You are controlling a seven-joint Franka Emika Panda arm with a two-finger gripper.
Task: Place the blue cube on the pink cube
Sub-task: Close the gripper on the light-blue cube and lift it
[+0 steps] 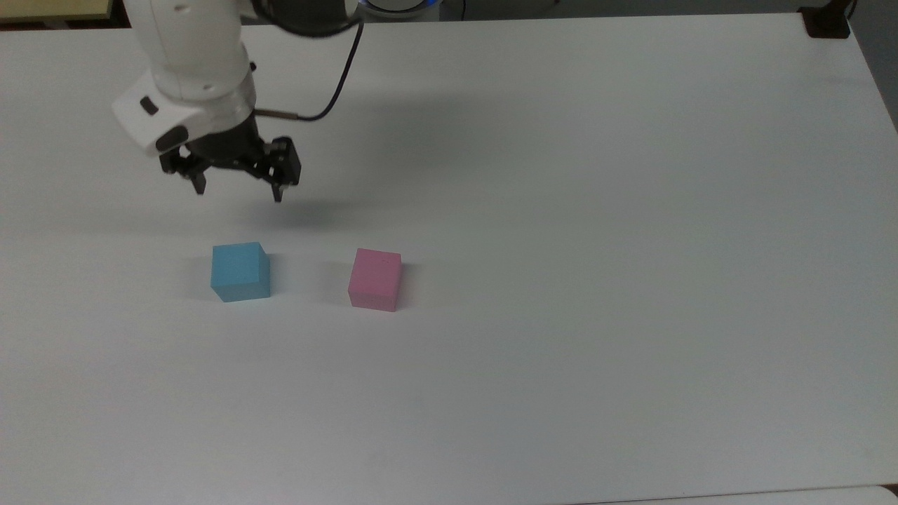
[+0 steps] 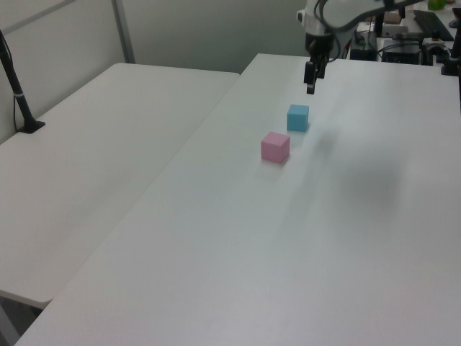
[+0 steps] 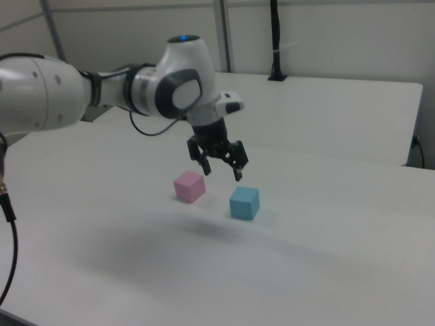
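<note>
Claw (image 1: 238,191) spread wide, empty, above the desk (image 1: 561,210); blue cube (image 1: 240,271) sits just nearer the top view's bottom edge, beside pink cube (image 1: 375,278)

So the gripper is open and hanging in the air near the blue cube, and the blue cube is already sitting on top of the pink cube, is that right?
Not quite. The gripper is open and in the air near the blue cube, but that cube is not stacked. The top view shows it resting on the table beside the pink cube, with a gap between them.
</note>
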